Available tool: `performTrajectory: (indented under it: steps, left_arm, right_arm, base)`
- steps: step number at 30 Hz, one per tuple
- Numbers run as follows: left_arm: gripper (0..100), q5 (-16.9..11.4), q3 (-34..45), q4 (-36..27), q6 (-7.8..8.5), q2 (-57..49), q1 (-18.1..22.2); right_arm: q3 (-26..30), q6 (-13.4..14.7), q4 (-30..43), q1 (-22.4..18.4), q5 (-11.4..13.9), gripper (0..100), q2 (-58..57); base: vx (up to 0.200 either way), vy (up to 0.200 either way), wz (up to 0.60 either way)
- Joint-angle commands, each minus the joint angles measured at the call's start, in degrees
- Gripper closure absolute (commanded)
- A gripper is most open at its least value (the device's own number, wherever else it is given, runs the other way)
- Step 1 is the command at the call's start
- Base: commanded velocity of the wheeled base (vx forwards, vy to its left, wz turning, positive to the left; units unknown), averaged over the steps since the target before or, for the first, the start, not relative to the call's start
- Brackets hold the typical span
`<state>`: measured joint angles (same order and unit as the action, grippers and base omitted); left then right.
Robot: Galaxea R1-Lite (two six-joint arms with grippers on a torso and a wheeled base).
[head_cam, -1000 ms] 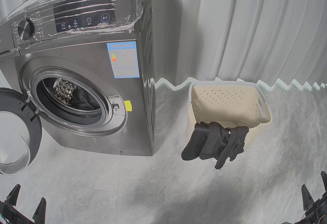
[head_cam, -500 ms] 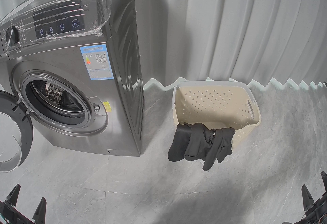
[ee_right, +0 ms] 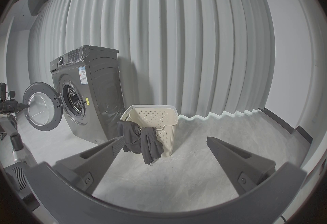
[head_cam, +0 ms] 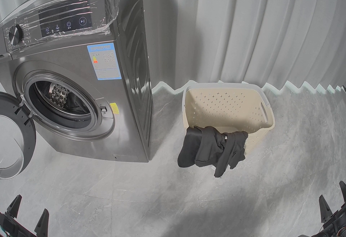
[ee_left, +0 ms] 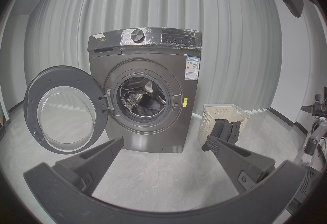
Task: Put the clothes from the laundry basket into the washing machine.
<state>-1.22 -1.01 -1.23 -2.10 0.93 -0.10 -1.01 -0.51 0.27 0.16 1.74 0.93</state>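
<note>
Black clothes (head_cam: pixel 212 149) draped over the near rim of the laundry basket (head_cam: pixel 265 104), at 4 o'clock from the washing machine (head_cam: pixel 133 50)
Left gripper (head_cam: pixel 31 204) and right gripper (head_cam: pixel 331 191) both spread, empty; best to pinch the bunched middle fold, lift clear, carry to the open drum (head_cam: pixel 63 104)

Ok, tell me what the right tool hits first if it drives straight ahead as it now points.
Most likely the cream perforated plastic laundry basket, near the dark grey clothes draped over its rim. The right tool, open, points at it across the grey tiled floor; depth is hard to judge.
</note>
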Motion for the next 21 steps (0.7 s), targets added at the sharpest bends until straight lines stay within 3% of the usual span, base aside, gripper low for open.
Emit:
performTrajectory:
  steps: [1, 17, 21]
  left_arm:
    - [0, -0.01, 0.48, 0.0, -0.01, -0.93, 0.01]
    - [0, -0.01, 0.48, 0.0, -0.01, -0.93, 0.01]
    - [0, -0.01, 0.48, 0.0, 0.08, -0.93, 0.01]
  right_arm:
    - [1.01, -0.02, 0.0, 0.02, 0.01, 0, -0.93]
    - [1.01, 0.25, 0.0, 0.02, 0.01, 0, -0.93]
    - [1.01, -0.02, 0.0, 0.02, 0.01, 0, -0.93]
  base:
    - [0.0, 0.0, 0.0]
    - [0.0, -0.188, 0.0]
    - [0.0, 0.0, 0.0]
